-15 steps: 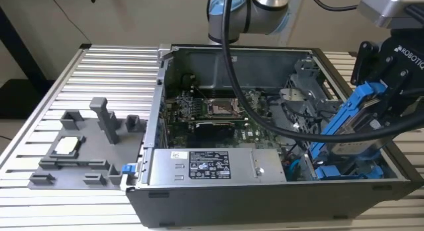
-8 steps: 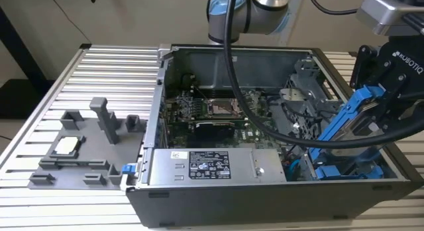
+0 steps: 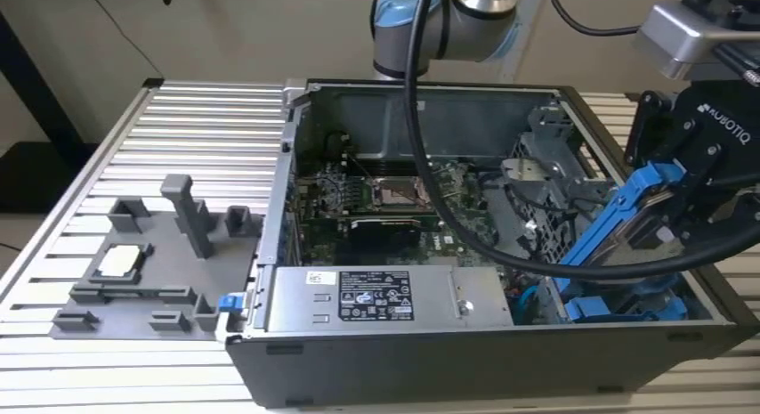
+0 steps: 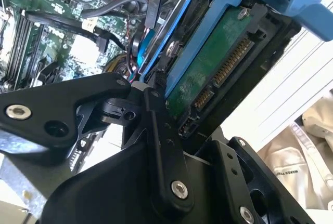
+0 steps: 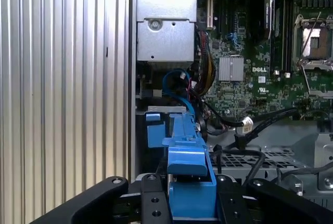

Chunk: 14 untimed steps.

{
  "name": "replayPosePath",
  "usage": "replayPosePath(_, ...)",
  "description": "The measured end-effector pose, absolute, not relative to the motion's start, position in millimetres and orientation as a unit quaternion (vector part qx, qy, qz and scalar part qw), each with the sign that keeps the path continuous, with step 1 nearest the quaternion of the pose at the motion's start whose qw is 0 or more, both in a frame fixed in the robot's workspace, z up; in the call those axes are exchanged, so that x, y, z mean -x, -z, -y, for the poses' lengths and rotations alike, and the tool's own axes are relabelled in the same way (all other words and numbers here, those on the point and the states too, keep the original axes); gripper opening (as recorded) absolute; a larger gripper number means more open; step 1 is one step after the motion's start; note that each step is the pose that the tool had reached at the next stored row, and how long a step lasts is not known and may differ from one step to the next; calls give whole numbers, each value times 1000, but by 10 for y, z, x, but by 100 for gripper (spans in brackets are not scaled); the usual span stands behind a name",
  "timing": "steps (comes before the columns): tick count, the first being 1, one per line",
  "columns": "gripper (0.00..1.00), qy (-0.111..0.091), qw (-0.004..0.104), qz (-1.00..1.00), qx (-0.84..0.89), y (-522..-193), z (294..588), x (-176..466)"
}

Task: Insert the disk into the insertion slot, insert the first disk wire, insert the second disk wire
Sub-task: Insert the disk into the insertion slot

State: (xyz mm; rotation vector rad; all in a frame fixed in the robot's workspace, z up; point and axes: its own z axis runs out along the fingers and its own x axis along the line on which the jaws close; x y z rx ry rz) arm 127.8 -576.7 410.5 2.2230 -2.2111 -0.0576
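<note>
My gripper is shut on the disk, a silver drive in a bright blue carrier. It hangs tilted over the open computer case at the exterior view's right. In the second wrist view the disk shows its green board and connector pins, with a black finger pressed against its side. The first wrist view sees the carrier edge-on between my fingers. Below it lies the insertion slot with blue end tabs, the slot sitting beside the case wall. Loose black wires with connectors lie next to the slot.
A grey power supply box fills the case's front. The motherboard lies behind it, and a perforated cage stands at the back right. A grey fixture with small parts rests on the slatted table at the exterior view's left.
</note>
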Motion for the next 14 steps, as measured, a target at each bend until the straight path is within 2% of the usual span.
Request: replayPosePath(14,33,19,2,704,-710,-3875,5768,-1298)
